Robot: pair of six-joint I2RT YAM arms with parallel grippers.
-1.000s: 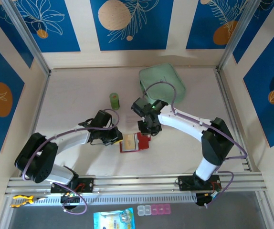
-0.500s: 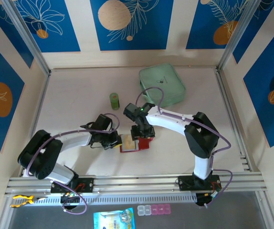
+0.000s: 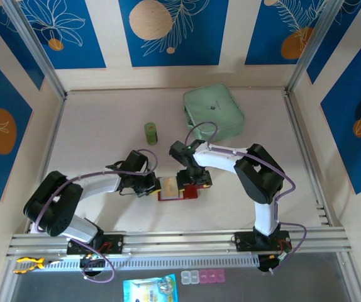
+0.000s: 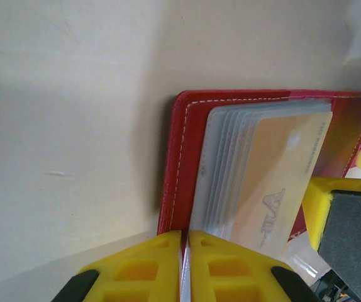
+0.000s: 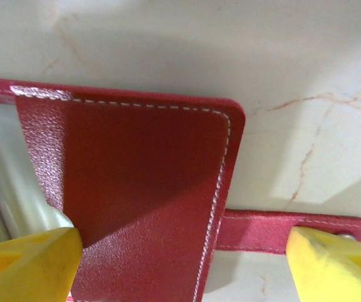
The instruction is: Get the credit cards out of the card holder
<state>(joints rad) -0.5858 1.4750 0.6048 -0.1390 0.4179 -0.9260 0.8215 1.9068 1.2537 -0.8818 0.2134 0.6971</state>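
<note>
vs one second ago: right gripper (image 5: pixel 180 258) has come down from the upper right of the card holder (image 3: pixel 183 194) onto its right flap, fingers now spread wide, one at each side of the flap, closure tab (image 5: pixel 281 229) by the right one. left gripper (image 4: pixel 185 251) stays pinched together on the holder's left edge.

holder lies open, lower centre of the top view — credit cards (image 4: pixel 275 182) fanned in its clear sleeves (image 4: pixel 221 163).

table (image 3: pixel 105 119) bare toward upper left; green pouch (image 3: pixel 213 112) well apart, upper right.
</note>
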